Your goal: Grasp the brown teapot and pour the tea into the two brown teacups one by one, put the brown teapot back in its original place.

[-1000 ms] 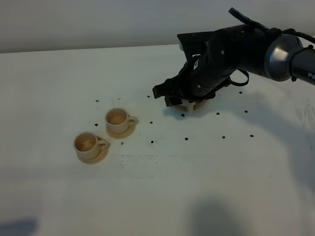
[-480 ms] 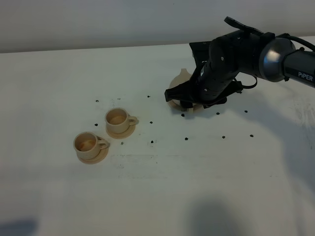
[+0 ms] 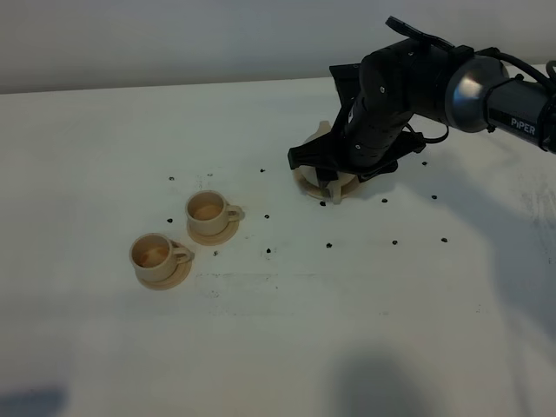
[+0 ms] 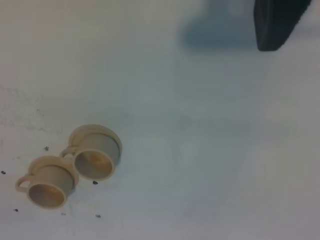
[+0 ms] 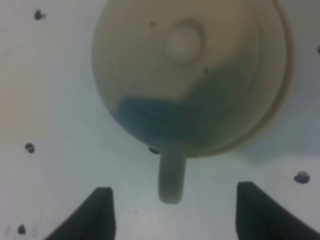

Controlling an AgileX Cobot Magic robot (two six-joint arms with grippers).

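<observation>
The brown teapot [image 3: 307,182] stands at the back right of the white table, mostly hidden under my right arm. In the right wrist view the brown teapot [image 5: 190,75] shows from above with its knobbed lid, and the round coaster's rim [image 5: 289,70] shows under it. My right gripper [image 5: 175,212] is open, one finger on each side of the straight handle [image 5: 172,175] and apart from it; it also shows in the high view [image 3: 330,178]. The two brown teacups [image 3: 208,211] [image 3: 156,254] stand on saucers at the left, and show in the left wrist view [image 4: 95,152] [image 4: 47,184].
Small black specks [image 3: 330,245] are scattered on the table around the teapot and the cups. A dark part [image 4: 275,22] sits at the edge of the left wrist view. The table's back edge meets a grey wall [image 3: 174,43].
My right arm has swung to the right and turned above the teapot, so more of the teapot shows. The cups have not moved.
</observation>
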